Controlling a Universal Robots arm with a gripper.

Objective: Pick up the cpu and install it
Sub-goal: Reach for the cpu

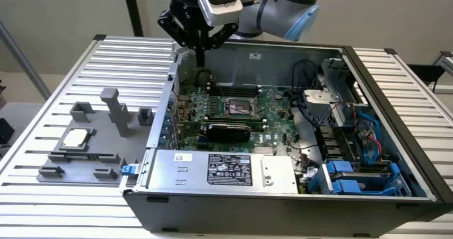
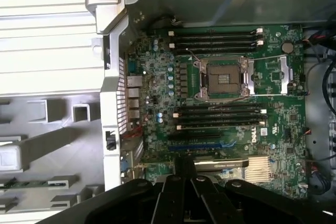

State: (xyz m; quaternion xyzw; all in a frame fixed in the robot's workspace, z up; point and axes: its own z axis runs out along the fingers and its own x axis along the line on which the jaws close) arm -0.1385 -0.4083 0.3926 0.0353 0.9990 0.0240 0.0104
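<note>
Pinched shut on the gripper [image 1: 201, 59], fingers together, nothing clamped between them. Hangs pointing straight down over the far-left corner of the open case [image 1: 283, 210], above the motherboard [image 1: 276, 104] edge. From the wrist, looks down past the dark fingers [image 2: 184, 195] onto the board and its socket [image 2: 223, 80], dark square inside a metal frame. Well off toward the exterior view's left, outside the case: cpu [image 1: 76, 138], lying flat on the grey tray [image 1: 85, 165] among upright blocks, silver plate facing up. Square, so no long axis to speak of; edges roughly in line with the tray's. Touched by nothing, well apart from the gripper. Under tray and case, a ribbed metal desk [image 1: 50, 207].
</note>
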